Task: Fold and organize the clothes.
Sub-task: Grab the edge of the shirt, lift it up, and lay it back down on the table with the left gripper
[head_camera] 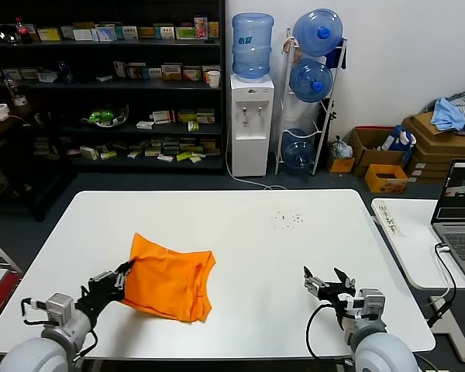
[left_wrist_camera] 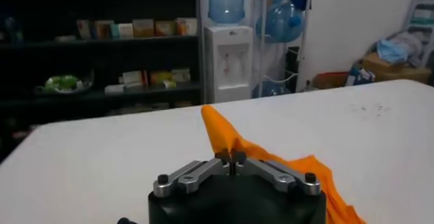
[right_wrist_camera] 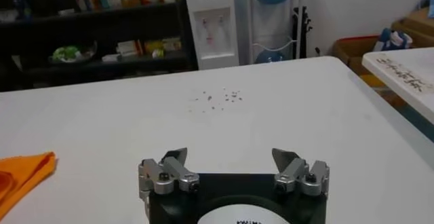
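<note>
The orange T-shirt (head_camera: 169, 280) is folded into a rough square, its left edge lifted off the white table (head_camera: 240, 232), left of centre, plain side up. My left gripper (head_camera: 125, 277) is at its left edge, shut on the fabric there. In the left wrist view the gripper (left_wrist_camera: 230, 156) pinches an orange fold (left_wrist_camera: 224, 127) that rises to a peak just beyond the fingertips. My right gripper (head_camera: 330, 280) hovers open and empty near the table's front right, well away from the shirt. In the right wrist view the gripper (right_wrist_camera: 230, 156) shows wide-apart fingers, and a corner of the shirt (right_wrist_camera: 24, 174) lies off to one side.
A patch of small dark specks (head_camera: 287, 219) marks the table's far right part. A second white table with a laptop (head_camera: 459, 209) stands to the right. Shelves (head_camera: 108, 77), a water dispenser (head_camera: 252, 116) and cardboard boxes (head_camera: 438, 143) stand beyond.
</note>
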Action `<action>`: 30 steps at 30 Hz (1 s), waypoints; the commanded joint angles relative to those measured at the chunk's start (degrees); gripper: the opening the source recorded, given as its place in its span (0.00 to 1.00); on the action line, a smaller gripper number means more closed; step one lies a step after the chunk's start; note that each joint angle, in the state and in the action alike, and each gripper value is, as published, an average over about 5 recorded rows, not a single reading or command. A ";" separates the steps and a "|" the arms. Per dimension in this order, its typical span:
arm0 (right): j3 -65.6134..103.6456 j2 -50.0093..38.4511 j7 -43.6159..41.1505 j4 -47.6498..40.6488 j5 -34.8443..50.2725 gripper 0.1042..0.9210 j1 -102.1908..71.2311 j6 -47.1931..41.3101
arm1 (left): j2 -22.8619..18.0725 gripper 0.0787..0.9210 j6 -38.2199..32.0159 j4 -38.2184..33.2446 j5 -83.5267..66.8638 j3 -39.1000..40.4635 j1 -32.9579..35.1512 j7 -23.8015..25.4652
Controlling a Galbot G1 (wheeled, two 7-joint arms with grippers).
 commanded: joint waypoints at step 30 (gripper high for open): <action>1.22 0.25 0.05 1.27 -0.87 0.88 -1.73 0.28 | 14.30 0.03 7.99 -6.42 -37.83 -5.12 -1.52 -16.72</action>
